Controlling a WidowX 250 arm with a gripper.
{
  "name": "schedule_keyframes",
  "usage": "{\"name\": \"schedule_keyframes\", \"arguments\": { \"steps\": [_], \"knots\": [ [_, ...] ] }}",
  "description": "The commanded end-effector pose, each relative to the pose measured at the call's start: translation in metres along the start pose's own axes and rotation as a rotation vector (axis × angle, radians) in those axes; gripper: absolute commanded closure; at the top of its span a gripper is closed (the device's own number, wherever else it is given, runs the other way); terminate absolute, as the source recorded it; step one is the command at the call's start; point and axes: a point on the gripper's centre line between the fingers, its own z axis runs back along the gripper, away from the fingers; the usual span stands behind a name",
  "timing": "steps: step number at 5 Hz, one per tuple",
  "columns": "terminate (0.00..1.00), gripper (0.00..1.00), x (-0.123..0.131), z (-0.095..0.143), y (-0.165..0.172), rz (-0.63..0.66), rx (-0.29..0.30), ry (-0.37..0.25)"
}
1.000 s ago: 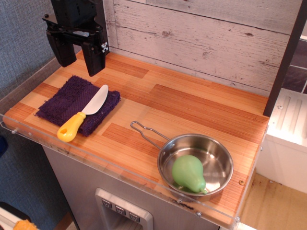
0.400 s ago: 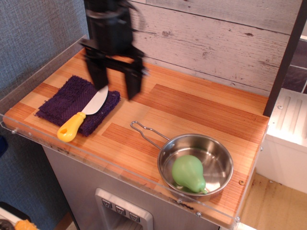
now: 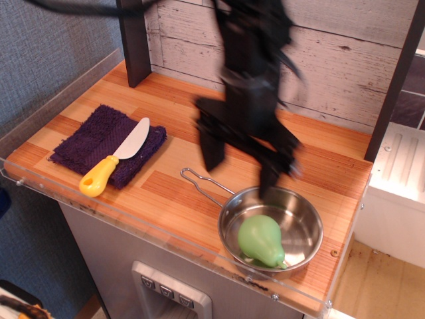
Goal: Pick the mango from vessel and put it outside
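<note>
Warm striped wood makes up the counter [image 3: 265,143], which runs from the left edge of the frame to the lower right and is bordered by a clear plastic rim [image 3: 133,226] along its near side.

Nearest of all, at the lower right of the frame, sits the vessel [image 3: 271,230], a round shiny steel pan close to the counter's front edge. Its thin looped wire handle [image 3: 201,183] reaches toward the upper left. Inside it lies the mango [image 3: 260,240], light green and smooth, resting against the pan's near-left wall with its narrow tip pointing to the lower right.

At the left of the frame, a dark purple towel [image 3: 89,143] lies flat on the wood, and a knife [image 3: 114,166] with a yellow handle and a pale blade rests across its right part, handle toward the front edge.

Just above the pan's far rim hangs the gripper [image 3: 240,165], black and smeared by motion blur. Its two fingers [image 3: 212,147] are spread wide apart with nothing between them, one at centre frame and the other over the pan's far edge.

Behind everything, whitewashed planks [image 3: 332,53] fill the upper part of the frame.
</note>
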Motion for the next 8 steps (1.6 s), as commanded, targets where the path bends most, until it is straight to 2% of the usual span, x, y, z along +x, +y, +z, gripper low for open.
{"name": "schedule_keyframes", "arguments": {
  "steps": [1,2,4,6,7,8],
  "knots": [
    [0.0,0.0,0.005,-0.01,-0.01,0.123,-0.027,-0.083],
    [0.0,0.0,0.008,-0.023,-0.005,0.17,-0.028,-0.058],
    [0.0,0.0,0.001,-0.047,-0.004,0.174,0.019,0.007],
    [0.0,0.0,-0.006,-0.056,-0.007,0.175,0.023,0.018],
    [0.0,1.0,-0.006,-0.051,-0.008,0.166,0.015,0.002],
    [0.0,1.0,0.006,-0.025,-0.006,0.152,-0.025,-0.065]
  ]
}}
